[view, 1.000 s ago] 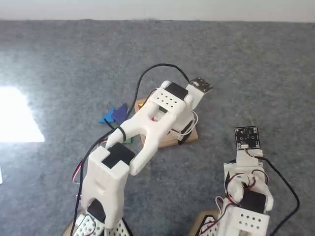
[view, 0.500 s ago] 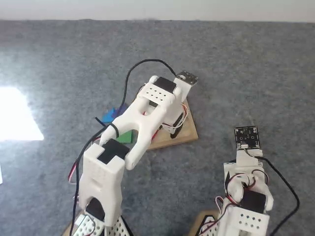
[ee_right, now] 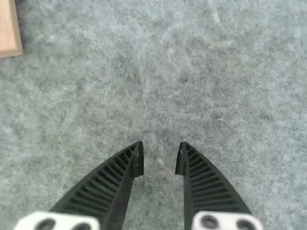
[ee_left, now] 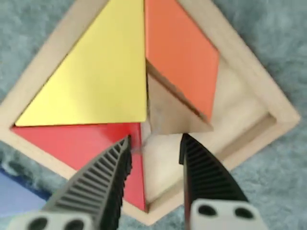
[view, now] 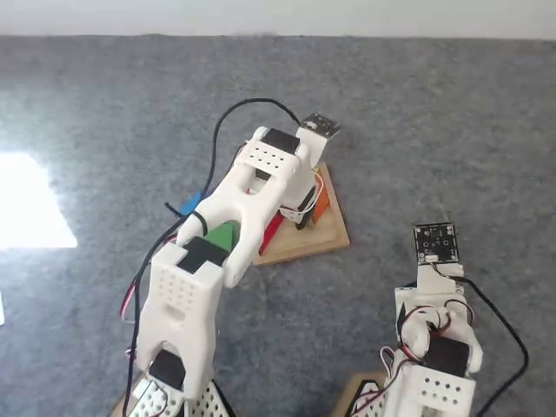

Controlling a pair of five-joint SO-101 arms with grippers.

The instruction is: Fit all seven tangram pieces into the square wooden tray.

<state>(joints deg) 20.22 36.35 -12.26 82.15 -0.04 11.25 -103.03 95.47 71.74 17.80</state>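
Observation:
The square wooden tray [ee_left: 268, 112] holds a yellow triangle [ee_left: 96, 81], an orange parallelogram [ee_left: 180, 52], a red triangle [ee_left: 81, 143] and a small wood-coloured triangle; the remaining floor is bare wood. My left gripper [ee_left: 156, 143] hangs open and empty just above that bare part and the red triangle's edge. In the high view the left arm [view: 261, 187] lies across the tray [view: 326, 236], with the orange piece [view: 321, 201] and red piece [view: 271, 233] peeking out. A green piece [view: 219, 236] and a blue piece [view: 189, 206] lie on the carpet beside the tray. My right gripper [ee_right: 159, 158] is open over bare carpet.
Grey carpet covers the whole table. The right arm [view: 434, 321] stands folded near the front right, apart from the tray, whose corner [ee_right: 8, 28] shows in the right wrist view. A bright patch of light [view: 26, 213] lies at the far left.
The left arm has swung to the left and farther back over the tray, uncovering the orange and red pieces and the green one. The right arm has not moved.

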